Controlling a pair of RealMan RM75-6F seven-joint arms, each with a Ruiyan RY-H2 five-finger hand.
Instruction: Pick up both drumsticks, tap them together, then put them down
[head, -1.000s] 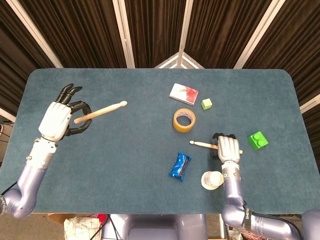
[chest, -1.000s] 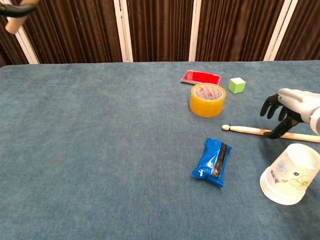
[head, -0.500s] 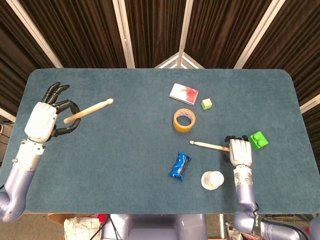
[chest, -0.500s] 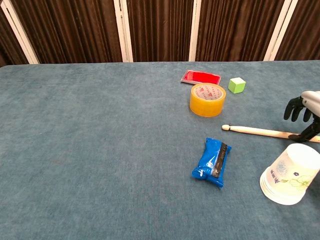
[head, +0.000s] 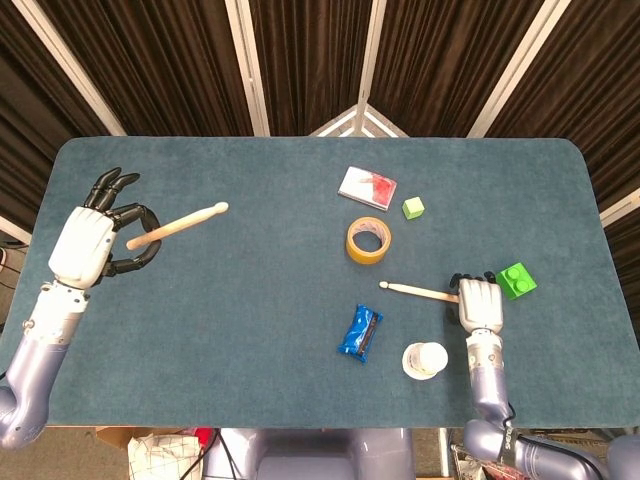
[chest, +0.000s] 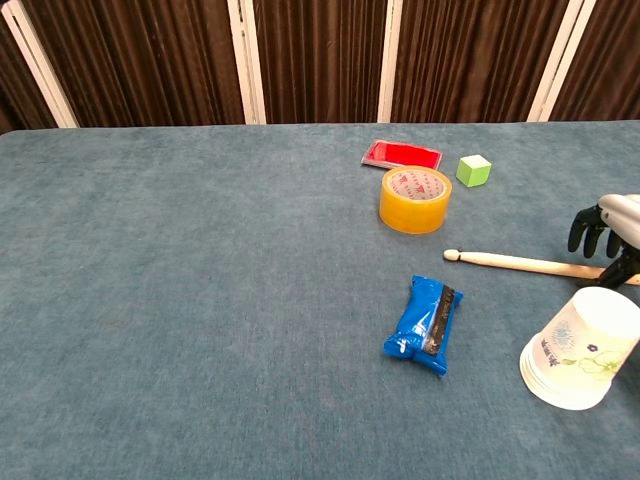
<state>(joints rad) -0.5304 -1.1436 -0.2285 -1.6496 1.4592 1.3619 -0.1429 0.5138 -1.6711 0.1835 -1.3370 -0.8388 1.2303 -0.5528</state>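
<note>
Since a second ago I've swung my left hand out toward the left end of the table, carrying its drumstick with it, and my right hand has slid back along the second drumstick from mid-shaft to the butt end. In the last half second almost nothing has shifted.

I'm taking the tape roll as my landmark. The held drumstick is well to its left, pinched between the thumb and a finger of my left hand with the other fingers fanned out, tip angled up and toward the roll. The second drumstick lies flat on the table just in front of the roll and to its right, tip nearest the roll. My right hand sits over its butt end with the fingers curled downward, but neither view shows me whether they've actually closed on the wood, so I can't tell if I have it.

What worries me:
- A grip this far back could let the tip droop or the stick pivot out when I lift.
- The paper cup stands just beside my right hand, nearer me than the roll; a careless wrist turn could knock it over.
- The left pinch looks light, so a hard tap might jar that stick loose.
</note>
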